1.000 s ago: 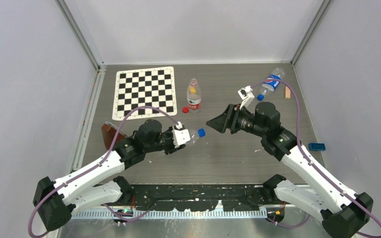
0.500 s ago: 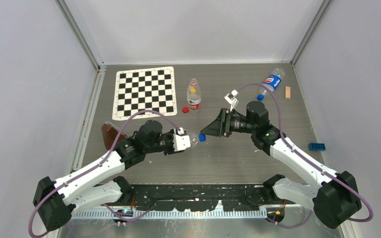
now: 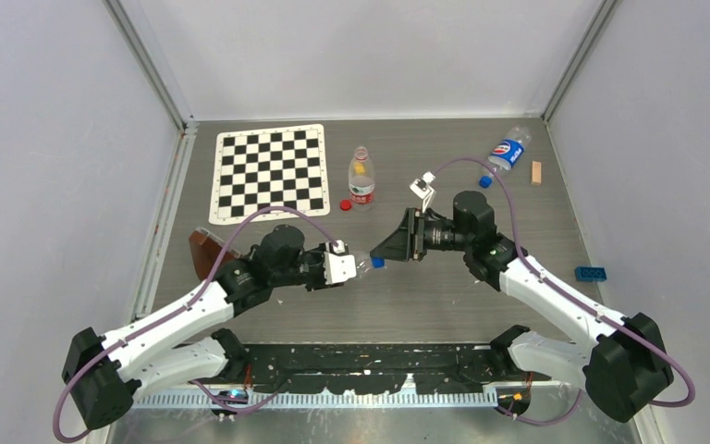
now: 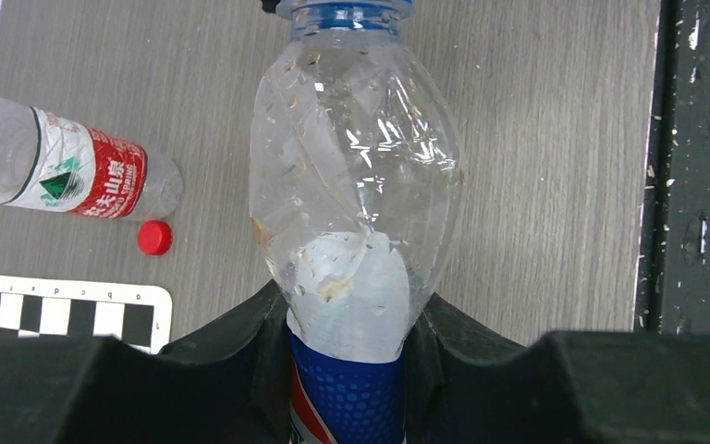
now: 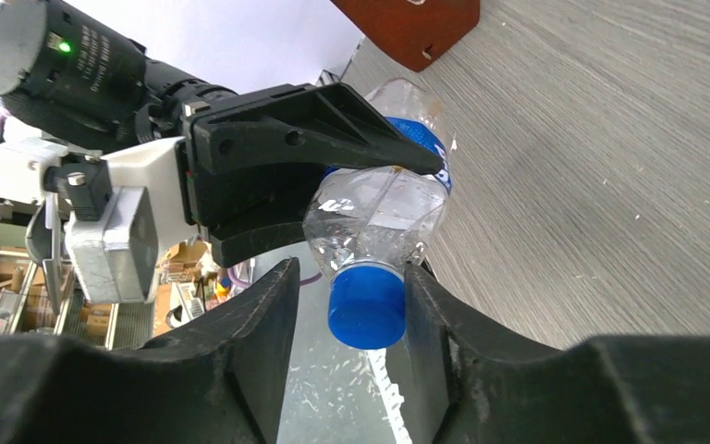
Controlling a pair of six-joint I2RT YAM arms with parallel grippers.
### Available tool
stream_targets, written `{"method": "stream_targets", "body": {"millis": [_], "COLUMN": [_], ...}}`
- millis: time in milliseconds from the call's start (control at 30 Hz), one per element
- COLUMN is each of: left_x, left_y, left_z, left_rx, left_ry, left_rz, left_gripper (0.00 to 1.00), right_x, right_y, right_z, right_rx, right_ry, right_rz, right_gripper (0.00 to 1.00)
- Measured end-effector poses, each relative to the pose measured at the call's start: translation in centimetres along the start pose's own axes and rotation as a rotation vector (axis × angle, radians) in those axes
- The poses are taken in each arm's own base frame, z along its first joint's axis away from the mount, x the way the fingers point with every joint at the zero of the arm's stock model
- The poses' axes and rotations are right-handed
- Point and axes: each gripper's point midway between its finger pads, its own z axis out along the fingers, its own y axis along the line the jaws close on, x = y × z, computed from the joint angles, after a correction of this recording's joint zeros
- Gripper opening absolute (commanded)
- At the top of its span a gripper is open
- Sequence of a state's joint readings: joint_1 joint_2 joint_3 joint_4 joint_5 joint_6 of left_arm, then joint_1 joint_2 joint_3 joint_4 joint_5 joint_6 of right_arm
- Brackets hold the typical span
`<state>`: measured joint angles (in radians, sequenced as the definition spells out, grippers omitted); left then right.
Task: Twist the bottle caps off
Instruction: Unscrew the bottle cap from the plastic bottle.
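My left gripper [image 3: 353, 267] is shut on a clear blue-label bottle [image 4: 356, 185] and holds it level above the table, neck toward the right arm. Its blue cap [image 5: 366, 302] is on the neck. My right gripper [image 5: 347, 324] is open with a finger on each side of this cap; the right finger [image 5: 434, 342] touches it and a gap shows on the left. A red-label bottle [image 3: 361, 181] lies near the checkerboard with its red cap [image 3: 345, 205] loose beside it. A second blue-label bottle [image 3: 507, 153] lies at the back right, a blue cap [image 3: 484, 182] on its neck.
A checkerboard mat [image 3: 271, 171] lies at the back left. A brown piece [image 3: 207, 250] sits by my left arm. A blue brick [image 3: 591, 273] lies at the right edge and a small wooden block [image 3: 536, 172] at the back right. A yellow piece [image 3: 361, 168] shows at the red-label bottle.
My right gripper has moved left and down to the held bottle and now straddles its blue cap. My left gripper has barely moved with the bottle.
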<state>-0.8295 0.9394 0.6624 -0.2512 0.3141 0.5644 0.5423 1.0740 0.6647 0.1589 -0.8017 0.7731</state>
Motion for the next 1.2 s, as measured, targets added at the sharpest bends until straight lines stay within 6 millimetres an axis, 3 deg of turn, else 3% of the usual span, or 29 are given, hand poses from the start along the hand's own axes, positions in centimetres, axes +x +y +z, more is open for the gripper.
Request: {"method": "stream_targets", "body": {"millis": [100, 233, 400, 633, 800, 1200], "left_x": [0.1, 0.1, 0.3, 0.4, 0.4, -0.4], "left_y": [-0.2, -0.1, 0.2, 0.3, 0.3, -0.3], "left_z": [0.0, 0.0, -0.1, -0.1, -0.1, -0.2], "left_rx": [0.007, -0.001, -0.018, -0.024, -0.024, 0.055], "left_ry": [0.003, 0.006, 0.018, 0.022, 0.022, -0.012], "left_rz": [0.0, -0.002, -0.002, -0.002, -0.005, -0.071], "left_gripper": [0.0, 0.0, 0.0, 0.0, 0.0, 0.0], "right_x": [0.5, 1.0, 1.3, 1.3, 1.2, 1.1], "right_y": [-0.5, -0.9, -1.1, -1.4, -1.4, -0.9], "right_z": [0.2, 0.3, 0.3, 0.2, 0.2, -0.3], "right_rx": [0.017, 0.029, 0.04, 0.053, 0.055, 0.05], "right_ry": [0.017, 0.032, 0.042, 0.034, 0.029, 0.072], "right_rz": [-0.005, -0.004, -0.002, -0.007, -0.009, -0.212], "right_gripper": [0.45, 0.57, 0.56, 0.31, 0.03, 0.01]}}
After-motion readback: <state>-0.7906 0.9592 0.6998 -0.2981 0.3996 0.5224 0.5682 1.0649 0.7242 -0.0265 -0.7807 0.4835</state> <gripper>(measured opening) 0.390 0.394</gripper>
